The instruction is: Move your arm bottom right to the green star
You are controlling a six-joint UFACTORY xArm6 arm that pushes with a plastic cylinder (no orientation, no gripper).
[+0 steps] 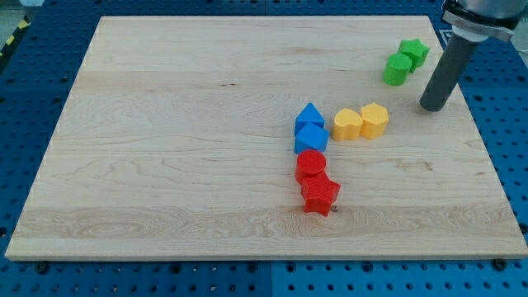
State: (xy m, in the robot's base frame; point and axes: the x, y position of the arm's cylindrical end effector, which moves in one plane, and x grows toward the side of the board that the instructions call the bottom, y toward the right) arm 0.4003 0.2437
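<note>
Camera view: my tip (pixel 431 108) sits near the worktop's (pixel 165 124) right edge, below-right of the green star (pixel 414 51). No jaws on this rig — just a rod. Risk: creeping up-left could nudge the star or the green cylinder (pixel 398 69) touching it. Star is bright green, near top-right corner.

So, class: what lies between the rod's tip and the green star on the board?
Nothing: in the camera view, only bare wood separates my tip from the green star. The green cylinder sits left of that line, touching the star.
</note>
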